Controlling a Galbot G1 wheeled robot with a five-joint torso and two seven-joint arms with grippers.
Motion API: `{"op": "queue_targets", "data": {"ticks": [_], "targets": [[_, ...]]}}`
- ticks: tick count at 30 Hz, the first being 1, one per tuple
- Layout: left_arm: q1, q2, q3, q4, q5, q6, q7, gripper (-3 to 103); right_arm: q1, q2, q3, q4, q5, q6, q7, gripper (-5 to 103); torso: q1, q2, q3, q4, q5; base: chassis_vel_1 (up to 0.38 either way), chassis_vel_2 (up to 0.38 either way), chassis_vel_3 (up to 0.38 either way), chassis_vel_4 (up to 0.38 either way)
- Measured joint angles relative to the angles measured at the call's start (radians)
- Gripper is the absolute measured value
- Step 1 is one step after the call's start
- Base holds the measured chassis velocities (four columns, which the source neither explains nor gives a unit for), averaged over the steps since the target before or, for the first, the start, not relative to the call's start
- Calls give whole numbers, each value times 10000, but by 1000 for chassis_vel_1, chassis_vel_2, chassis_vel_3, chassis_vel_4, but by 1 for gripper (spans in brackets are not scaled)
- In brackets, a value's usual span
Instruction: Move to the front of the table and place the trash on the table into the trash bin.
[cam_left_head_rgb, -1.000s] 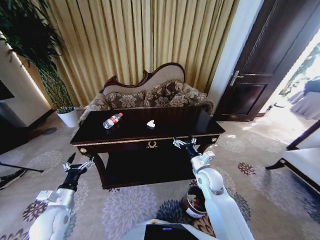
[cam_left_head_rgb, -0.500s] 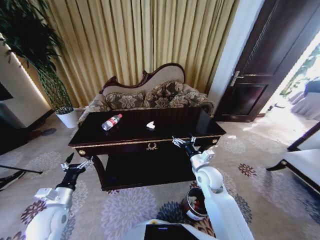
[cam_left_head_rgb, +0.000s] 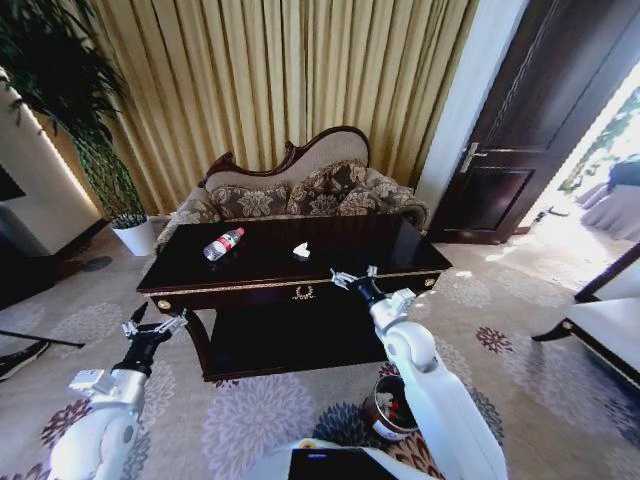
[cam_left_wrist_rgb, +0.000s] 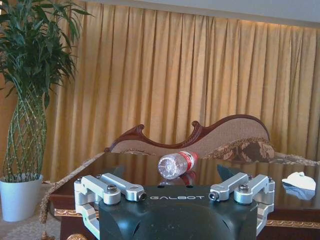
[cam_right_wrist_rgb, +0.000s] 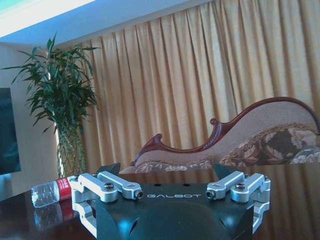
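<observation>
From the head camera, the dark glossy desk (cam_left_head_rgb: 250, 272) with gold trim stands in front of the robot, before a patterned sofa (cam_left_head_rgb: 300, 190) and gold curtains (cam_left_head_rgb: 270, 80). A clear bottle (cam_left_head_rgb: 224, 243) with a red label lies on its side toward the desk's left rear, and a small white scrap (cam_left_head_rgb: 301, 249) sits near the middle of the top, well apart from the bottle. The right end effector (cam_left_head_rgb: 352, 277) hovers at the desk's front edge, just right of the gold emblem, its fingers spread wide and empty. The left end effector (cam_left_head_rgb: 153, 327) hangs low off the desk's left front corner, also spread wide and empty. The trash bin (cam_left_head_rgb: 385, 407) stands on the patterned carpet (cam_left_head_rgb: 250, 410) beside the right arm, near the robot's base.

From the left wrist camera, the left end effector (cam_left_wrist_rgb: 176, 192) is wide apart with nothing between its fingers; beyond it the bottle (cam_left_wrist_rgb: 176, 163) lies on the desk (cam_left_wrist_rgb: 125, 170), with the white scrap (cam_left_wrist_rgb: 299, 180) well off to one side. A potted plant (cam_left_wrist_rgb: 25, 100) stands by the curtains.

From the right wrist camera, the right end effector (cam_right_wrist_rgb: 170, 192) is likewise wide and empty, just above the desk (cam_right_wrist_rgb: 295, 200), with the bottle (cam_right_wrist_rgb: 50, 191) lying farther off.
</observation>
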Motion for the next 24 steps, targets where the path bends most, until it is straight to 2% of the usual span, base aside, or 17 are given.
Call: {"op": "queue_targets", "data": {"ticks": [6,13,16,17,24], "targets": [[22,-34,-8,-28,0,-12,16,100,960,-253,-372,-893,610,6,-298,100,1,0,0,1,-1,0,0,0,0],[31,-82,-11,-1,5,-39,38,100,2105,-1534,-1476,-1788,1828,305,-1633,100,1,-2,0,-2,-1,0,0,0,0],[27,-92,-2,1,13,-44,41,100,2344,-1711,-1853,-1952,1905,405,-1899,100,1,-2,1,-2,-1,0,0,0,0],[27,-104,1,-33,15,-46,46,100,2708,-1793,-2289,-2219,1932,472,-2109,100,1,-2,0,0,-2,0,0,0,0],[74,-150,-20,-187,16,-48,46,100,3711,-1463,-3184,-3060,2010,502,-2157,100,1,-2,1,1,0,0,0,0,0]]}}
